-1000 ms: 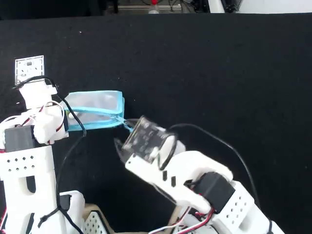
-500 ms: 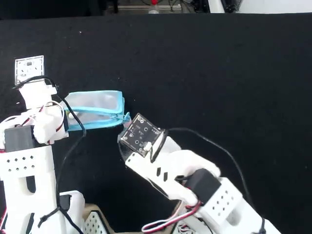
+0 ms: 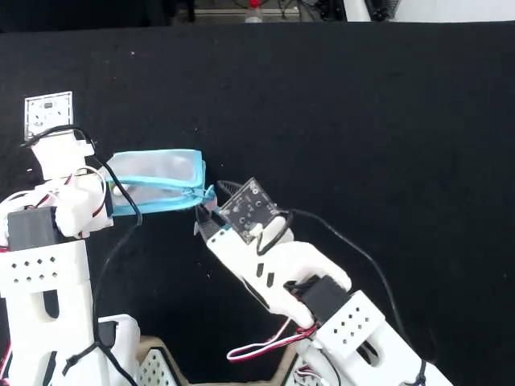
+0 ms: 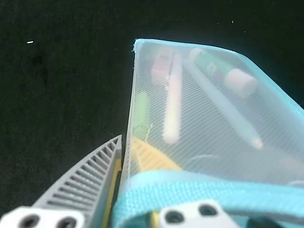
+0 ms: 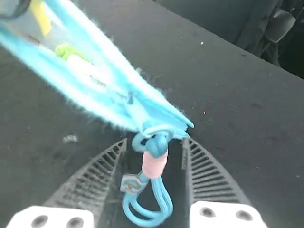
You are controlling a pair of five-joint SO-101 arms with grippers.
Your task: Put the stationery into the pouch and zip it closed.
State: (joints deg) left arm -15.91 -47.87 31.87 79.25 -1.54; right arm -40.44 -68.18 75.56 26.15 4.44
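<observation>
Lying on the left side of the black table (image 3: 362, 121), the pouch (image 3: 157, 173) is a translucent mesh case with teal trim, its long side running left to right. The stationery is inside it. Through the mesh the left wrist view shows a cream pen (image 4: 172, 107), a pale blue pen (image 4: 223, 107), a green stick (image 4: 140, 111), a short pink cylinder (image 4: 240, 80) and something yellow (image 4: 149, 156) near the clamped end; what the yellow thing is cannot be told.

The left gripper (image 4: 124, 152) is at the pouch's left end, clenched on the teal edge band. One ribbed grey finger (image 4: 88, 183) lies against the mesh, and the other is hidden by the fabric.

The right gripper (image 5: 155, 142) is at the pouch's right near corner, where the zipper ends. Its jaws stand apart, released, one on each side of the zipper pull (image 5: 154, 164), a teal cord loop with a pink bead and a small metal tab. The cord hangs between the ribbed fingers (image 5: 107, 164), and neither of them presses on it. The slider sits right at the pouch's corner, though whether the zipper is fully closed along its length cannot be told.

In the high view the right arm (image 3: 290, 273) comes in from the near right, slanting toward the pouch.
</observation>
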